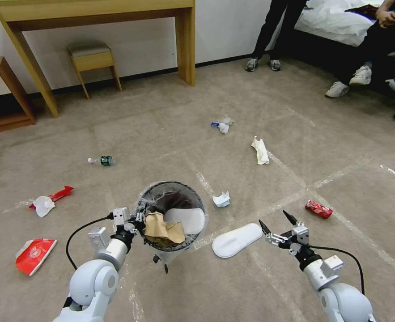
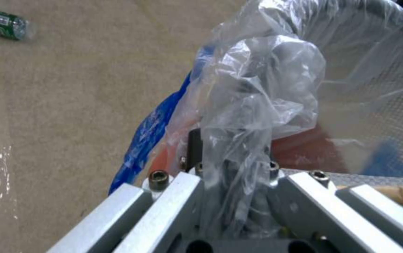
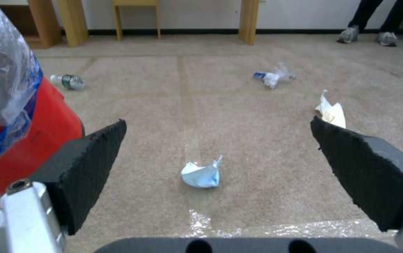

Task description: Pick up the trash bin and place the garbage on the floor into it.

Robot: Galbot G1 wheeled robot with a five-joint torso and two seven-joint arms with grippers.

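Now the floor (image 1: 170, 112) carries scattered garbage; the bin (image 1: 172, 214), clenched at its rim by the left gripper (image 1: 132, 220), hangs above it, holding a brown bag and one slipper. The second slipper (image 1: 236, 239) lies beside the released right gripper (image 1: 278, 226). Descend squarely and pinch its edge. The left fingers hide under the liner.

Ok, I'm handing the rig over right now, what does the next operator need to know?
Left pincer: shut on the rim of the round, clear-bag-lined trash bin, held up.
Right pincer: open, empty, above the flat white slipper.
Done: crumpled brown paper bag and one white slipper are in the bin.
Left on the beige carpet: the slipper, crumpled blue-white tissue, crushed red can, small bottle, red packets, wrappers.
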